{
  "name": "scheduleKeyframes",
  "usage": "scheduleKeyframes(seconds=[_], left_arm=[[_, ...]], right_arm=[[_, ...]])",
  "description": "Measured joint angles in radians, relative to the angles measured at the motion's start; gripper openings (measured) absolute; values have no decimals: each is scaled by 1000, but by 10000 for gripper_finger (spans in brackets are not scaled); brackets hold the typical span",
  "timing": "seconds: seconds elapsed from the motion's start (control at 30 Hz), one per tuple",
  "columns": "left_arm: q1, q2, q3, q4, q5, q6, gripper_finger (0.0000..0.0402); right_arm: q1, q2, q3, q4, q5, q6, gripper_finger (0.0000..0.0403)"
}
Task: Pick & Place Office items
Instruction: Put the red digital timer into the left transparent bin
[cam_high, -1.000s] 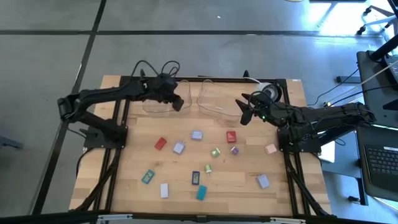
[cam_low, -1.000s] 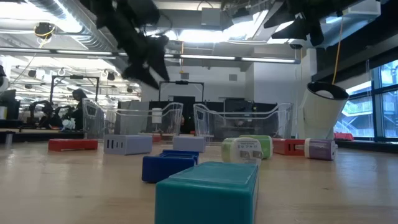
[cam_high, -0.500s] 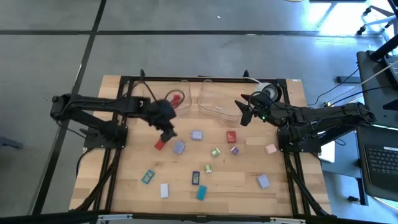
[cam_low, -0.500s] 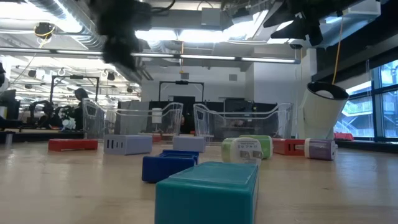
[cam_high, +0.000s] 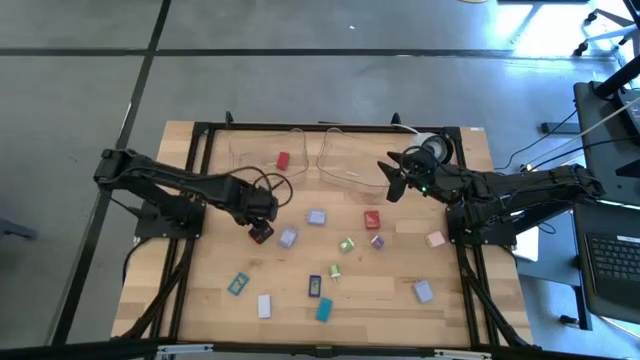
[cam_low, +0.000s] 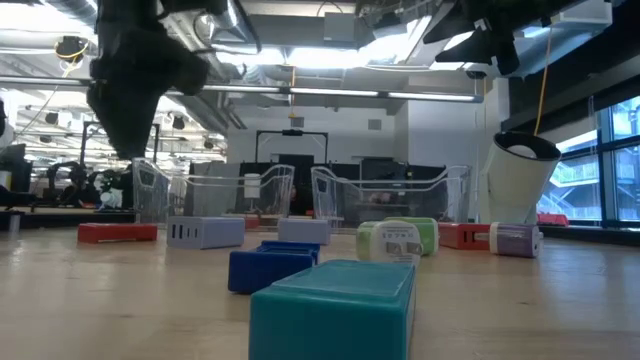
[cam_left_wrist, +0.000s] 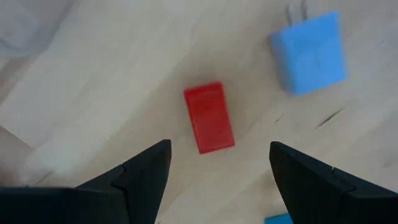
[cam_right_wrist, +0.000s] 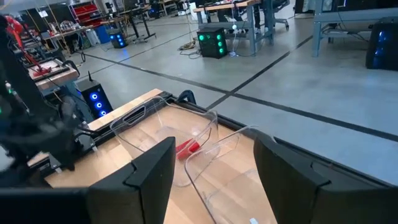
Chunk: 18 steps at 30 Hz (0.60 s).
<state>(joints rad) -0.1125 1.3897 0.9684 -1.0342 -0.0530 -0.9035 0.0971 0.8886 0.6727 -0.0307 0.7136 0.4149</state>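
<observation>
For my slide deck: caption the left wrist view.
Open left gripper poised above a red block on the wooden table.

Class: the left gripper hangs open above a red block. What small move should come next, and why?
Probably lower the left gripper straight down: its fingers stand open on either side of the red block, which lies flat on the table, not yet touched.
</observation>
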Motion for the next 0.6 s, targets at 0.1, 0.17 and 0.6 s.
scheduleKeyframes(seconds=[0.1,0.17,0.6], left_arm=[[-9,64,0,2,2,1,270],[-9,110,0,2,4,5,270],[24,320,0,73,89,152,270]], right_arm=[[0,0,0,0,1,-9,221],[0,0,0,0,0,-11,221],[0,0,0,1,-86,-2,221]])
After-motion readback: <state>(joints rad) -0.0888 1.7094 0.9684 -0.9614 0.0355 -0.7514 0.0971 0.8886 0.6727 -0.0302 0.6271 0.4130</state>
